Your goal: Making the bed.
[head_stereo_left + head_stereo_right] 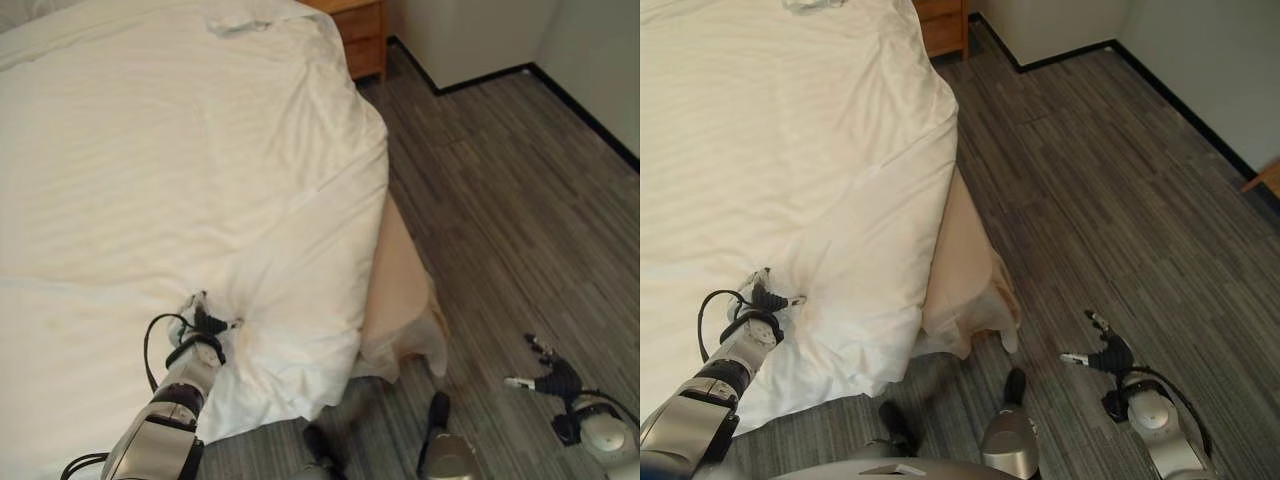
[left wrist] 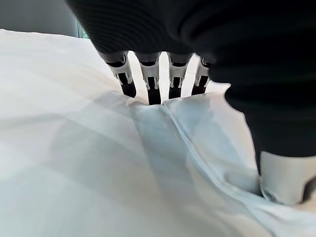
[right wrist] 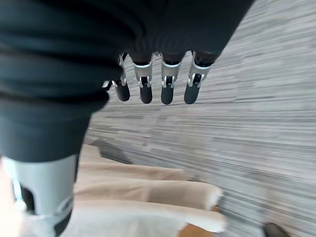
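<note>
Left hand [image 1: 205, 325] at seven o'clock on the bed [image 1: 120, 150], fingers [image 2: 154, 91] spread, starting to close on the white duvet [image 1: 290, 300], right hand [image 1: 1105, 355] at four o'clock over the floor [image 1: 1090, 180], fingers loosely spread, holding nothing

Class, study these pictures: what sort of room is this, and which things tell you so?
Most likely a bedroom, perhaps a hotel room. A bed under a white duvet fills most of the scene, a wooden nightstand stands at its far corner, and the wood-look floor meets plain walls.
</note>
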Tool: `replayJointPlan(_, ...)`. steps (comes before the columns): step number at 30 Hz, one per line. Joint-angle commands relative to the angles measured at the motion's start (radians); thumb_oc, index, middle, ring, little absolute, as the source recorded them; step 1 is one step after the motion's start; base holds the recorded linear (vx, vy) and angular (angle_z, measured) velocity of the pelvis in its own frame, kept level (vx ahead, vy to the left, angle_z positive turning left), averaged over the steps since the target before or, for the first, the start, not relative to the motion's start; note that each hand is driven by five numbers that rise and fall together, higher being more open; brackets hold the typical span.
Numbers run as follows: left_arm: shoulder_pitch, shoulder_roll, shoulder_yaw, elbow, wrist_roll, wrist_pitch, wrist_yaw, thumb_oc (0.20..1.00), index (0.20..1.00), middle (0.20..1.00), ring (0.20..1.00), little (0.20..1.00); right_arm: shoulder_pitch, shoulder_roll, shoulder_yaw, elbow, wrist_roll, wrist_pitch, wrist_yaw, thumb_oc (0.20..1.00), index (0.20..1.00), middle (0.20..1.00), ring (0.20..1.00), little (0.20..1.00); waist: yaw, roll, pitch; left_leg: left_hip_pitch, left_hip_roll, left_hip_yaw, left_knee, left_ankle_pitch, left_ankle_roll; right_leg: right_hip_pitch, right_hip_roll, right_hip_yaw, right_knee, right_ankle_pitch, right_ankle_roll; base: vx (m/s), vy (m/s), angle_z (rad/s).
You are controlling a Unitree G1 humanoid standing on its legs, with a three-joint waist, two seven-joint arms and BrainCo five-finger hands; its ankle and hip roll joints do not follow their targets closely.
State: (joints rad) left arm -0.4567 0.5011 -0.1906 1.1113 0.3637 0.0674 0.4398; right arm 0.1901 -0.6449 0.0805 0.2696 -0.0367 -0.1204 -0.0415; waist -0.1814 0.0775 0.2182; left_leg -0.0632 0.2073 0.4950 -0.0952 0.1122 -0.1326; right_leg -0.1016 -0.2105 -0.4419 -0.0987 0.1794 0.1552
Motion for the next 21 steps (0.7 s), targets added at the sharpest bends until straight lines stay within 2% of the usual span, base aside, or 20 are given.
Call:
replayJointPlan(1, -0.095, -0.028, -0.007, 0.064, -0.08, -0.027, -0.044, 0.2, 0.2, 0.2, 0.2, 0.2, -0.023, 0.02, -0.011, -0.043, 0.02, -0.032, -0.015, 1.0, 1.0, 1.0, 1.0, 1.0, 0.003, -0.066, 0.021, 0.053, 0.082, 0.006, 0.013, 0.003, -0.097, -0.032, -0.029, 0.031, 0.026, -0.082, 0.067, 0.04, -0.017, -0.16)
replayJointPlan(3, -0.11, -0.07, -0.022, 0.0, -0.126, -0.054, -0.038, 0.2, 0.2, 0.2, 0.2, 0.2, -0.018, 0.029, -0.007, -0.024, 0.015, -0.026, -0.022, 1.0, 1.0, 1.0, 1.0, 1.0, 0.002, -0.063, 0.024, 0.055, 0.079, -0.001, 0.014, 0.002, -0.094, -0.029, -0.032, 0.033, 0.025, -0.085, 0.065, 0.04, -0.015, -0.05)
replayJointPlan(5, -0.117, -0.12, -0.044, -0.146, -0.171, -0.073, -0.036, 0.2, 0.2, 0.2, 0.2, 0.2, -0.015, 0.04, 0.002, 0.015, -0.004, -0.015, -0.034, 1.0, 1.0, 1.0, 1.0, 1.0, 0.003, -0.056, 0.029, 0.062, 0.074, -0.008, 0.016, -0.001, -0.091, -0.015, -0.036, 0.029, 0.024, -0.091, 0.061, 0.03, -0.016, 0.09)
replayJointPlan(8, -0.129, -0.163, -0.107, -0.343, -0.156, -0.082, -0.055, 0.2, 0.2, 0.2, 0.2, 0.2, -0.024, 0.059, 0.019, 0.068, -0.027, 0.0, -0.047, 1.0, 1.0, 1.0, 1.0, 1.0, 0.003, -0.047, 0.03, 0.079, 0.062, -0.015, 0.018, -0.011, -0.084, 0.009, -0.042, 0.027, 0.022, -0.097, 0.058, 0.03, -0.019, 0.13)
replayJointPlan(10, -0.137, -0.181, -0.133, -0.392, -0.146, -0.084, -0.068, 0.2, 0.2, 0.2, 0.2, 0.2, -0.033, 0.064, 0.024, 0.091, -0.029, 0.005, -0.051, 1.0, 1.0, 1.0, 1.0, 1.0, 0.003, -0.045, 0.031, 0.087, 0.057, -0.017, 0.019, -0.016, -0.081, 0.021, -0.044, 0.028, 0.022, -0.099, 0.058, 0.03, -0.018, 0.16)
replayJointPlan(11, -0.147, -0.215, -0.191, -0.504, -0.123, -0.095, -0.102, 0.2, 0.2, 0.2, 0.2, 0.2, -0.054, 0.081, 0.046, 0.147, -0.044, 0.017, -0.06, 1.0, 1.0, 1.0, 1.0, 1.0, 0.004, -0.038, 0.026, 0.104, 0.046, -0.024, 0.019, -0.03, -0.074, 0.049, -0.052, 0.025, 0.02, -0.102, 0.058, 0.02, -0.012, 0.15)
replayJointPlan(16, -0.122, -0.315, -0.318, -0.563, -0.11, -0.124, -0.174, 0.2, 0.2, 0.2, 0.2, 0.2, -0.112, 0.147, 0.074, 0.348, -0.029, 0.04, -0.098, 1.0, 1.0, 1.0, 1.0, 1.0, 0.004, -0.032, 0.02, 0.142, 0.025, -0.042, 0.022, -0.06, -0.059, 0.092, -0.065, 0.028, 0.02, -0.108, 0.061, 0.0, -0.009, 0.1)
replayJointPlan(19, -0.088, -0.336, -0.367, -0.594, -0.095, -0.134, -0.203, 0.2, 0.2, 0.2, 0.2, 0.2, -0.131, 0.176, 0.076, 0.448, -0.011, 0.043, -0.108, 1.0, 1.0, 1.0, 1.0, 1.0, 0.006, -0.031, 0.014, 0.156, 0.018, -0.045, 0.023, -0.07, -0.053, 0.106, -0.07, 0.027, 0.021, -0.108, 0.062, 0.0, -0.001, -0.04)
replayJointPlan(21, -0.051, -0.36, -0.439, -0.551, -0.035, -0.137, -0.236, 0.2, 0.2, 0.2, 0.2, 0.2, -0.152, 0.22, 0.077, 0.596, 0.016, 0.056, -0.12, 1.0, 1.0, 1.0, 1.0, 1.0, 0.01, -0.03, 0.006, 0.184, 0.009, -0.049, 0.025, -0.086, -0.046, 0.129, -0.079, 0.028, 0.024, -0.108, 0.064, 0.03, 0.012, -0.13)
